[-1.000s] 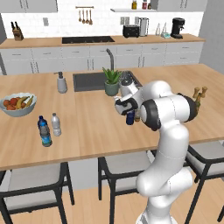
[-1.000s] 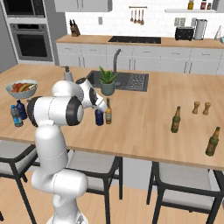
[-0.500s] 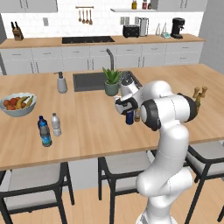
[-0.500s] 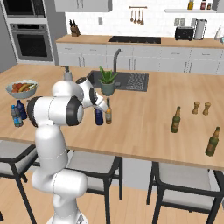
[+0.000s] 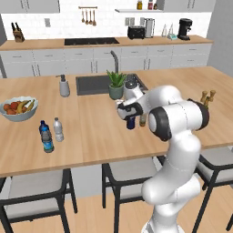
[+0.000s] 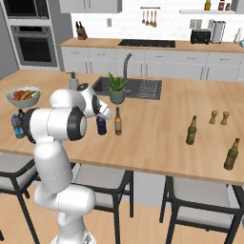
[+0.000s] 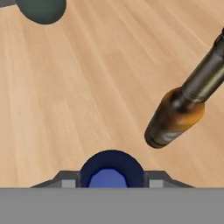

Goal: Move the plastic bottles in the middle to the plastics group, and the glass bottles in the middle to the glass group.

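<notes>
Far left on the counter, the plastics group waits: the water bottle with its blue label, and the small clear bottle just beside it, near the fruit bowl. Across to the middle now, and here's the action: the gripper is down over the navy bottle, fingers either side of it, jaws closed in on its body. In the hand view the navy bottle's round top sits snug between the two fingertips, so that looks like a grip made. It hangs just above the wood, already moving left. Right beside it, the amber bottle stands upright, close but apart. So the step in hand is taking the navy one. Next it calls for the rest of the long carry left, clear of that amber neighbour, to the water bottle. Further right, well apart, the green bottle marks the glass group for the amber one afterwards.
</notes>
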Controlling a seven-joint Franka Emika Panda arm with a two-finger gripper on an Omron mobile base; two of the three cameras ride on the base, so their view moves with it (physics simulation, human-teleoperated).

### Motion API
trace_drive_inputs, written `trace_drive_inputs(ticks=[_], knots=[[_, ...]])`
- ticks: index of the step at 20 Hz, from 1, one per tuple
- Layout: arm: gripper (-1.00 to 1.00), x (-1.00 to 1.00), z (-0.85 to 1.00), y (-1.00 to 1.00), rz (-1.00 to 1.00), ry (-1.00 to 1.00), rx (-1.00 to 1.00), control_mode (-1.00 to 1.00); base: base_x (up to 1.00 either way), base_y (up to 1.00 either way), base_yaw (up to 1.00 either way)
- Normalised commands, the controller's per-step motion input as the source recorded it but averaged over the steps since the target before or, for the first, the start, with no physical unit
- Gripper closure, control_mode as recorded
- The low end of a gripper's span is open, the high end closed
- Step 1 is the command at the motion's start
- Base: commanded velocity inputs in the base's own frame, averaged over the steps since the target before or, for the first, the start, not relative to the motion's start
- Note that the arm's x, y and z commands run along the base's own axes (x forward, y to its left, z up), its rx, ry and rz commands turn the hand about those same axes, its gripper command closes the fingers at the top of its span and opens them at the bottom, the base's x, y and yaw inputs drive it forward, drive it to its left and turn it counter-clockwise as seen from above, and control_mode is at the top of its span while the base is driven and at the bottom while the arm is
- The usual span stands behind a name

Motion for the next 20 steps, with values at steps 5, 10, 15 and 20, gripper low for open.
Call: trace_drive_inputs(ticks=[5,10,15,20], knots=[[1.0,-0.28,0.51,0.18,0.26,0.0,0.0,-1.0,0.0,0.0,0.0],[1.0,-0.3,0.5,0.52,0.44,0.09,0.0,-1.0,0.0,0.0,0.0],[1.0,-0.02,0.14,0.71,0.61,0.06,0.0,-1.0,0.0,0.0,0.0],[1.0,0.0,-0.01,0.65,0.57,0.02,0.0,-1.0,0.0,0.0,0.0]])
